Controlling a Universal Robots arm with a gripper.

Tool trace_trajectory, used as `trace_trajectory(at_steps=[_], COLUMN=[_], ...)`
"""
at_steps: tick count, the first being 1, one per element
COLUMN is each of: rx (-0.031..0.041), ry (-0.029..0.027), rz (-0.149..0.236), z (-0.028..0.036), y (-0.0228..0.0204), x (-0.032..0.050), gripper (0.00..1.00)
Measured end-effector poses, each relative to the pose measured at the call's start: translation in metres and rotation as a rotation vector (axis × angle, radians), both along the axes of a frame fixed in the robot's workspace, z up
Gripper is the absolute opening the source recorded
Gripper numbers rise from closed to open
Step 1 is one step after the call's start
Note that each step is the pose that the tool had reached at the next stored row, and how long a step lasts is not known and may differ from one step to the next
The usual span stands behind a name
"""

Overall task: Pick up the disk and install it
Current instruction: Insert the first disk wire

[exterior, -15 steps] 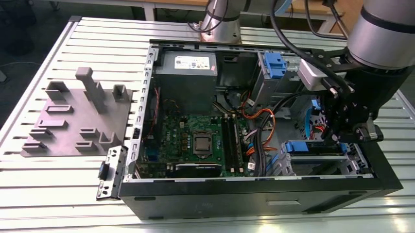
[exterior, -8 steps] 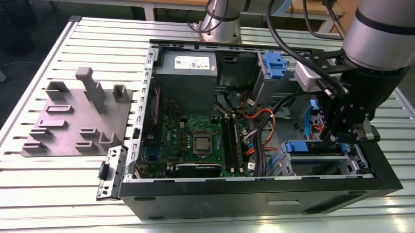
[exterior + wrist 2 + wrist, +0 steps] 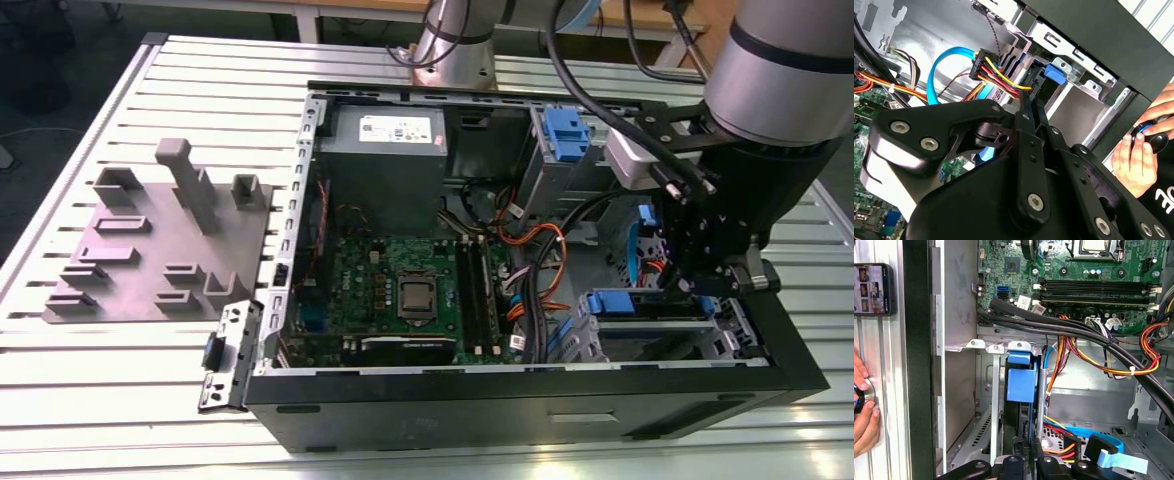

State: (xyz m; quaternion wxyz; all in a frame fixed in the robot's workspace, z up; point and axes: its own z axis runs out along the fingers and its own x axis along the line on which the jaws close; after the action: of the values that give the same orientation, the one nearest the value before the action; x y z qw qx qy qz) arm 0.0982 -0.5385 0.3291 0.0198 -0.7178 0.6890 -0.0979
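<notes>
The disk sits edge-on in the case's drive bay, long axis running down into the slot. The gripper is right at its near end; can't tell if it's gripping.

I see the disk as a flat dark slab with a blue plastic rail and pull-tab across its near end, standing on edge in the first wrist view. It sits slotted into the metal drive cage, straight ahead of the claw and in line with it. The dark body runs back from the tab towards the claw; I can't tell whether they're touching. In the exterior view, the blue rail lies level along the cage top, just beside the claw, towards the exterior view's left.
</notes>
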Motion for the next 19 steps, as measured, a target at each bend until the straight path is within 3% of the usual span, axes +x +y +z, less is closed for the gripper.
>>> trace_trajectory(at_steps=[10, 19], rx=[0.0002, -0.0004], ry=[0.0000, 0.0000], rz=[-0.007, -0.023], z=[0.0026, 0.0003], y=[0.0002, 0.0002], x=[0.0001, 0.0013], gripper=[0.16, 0.16])
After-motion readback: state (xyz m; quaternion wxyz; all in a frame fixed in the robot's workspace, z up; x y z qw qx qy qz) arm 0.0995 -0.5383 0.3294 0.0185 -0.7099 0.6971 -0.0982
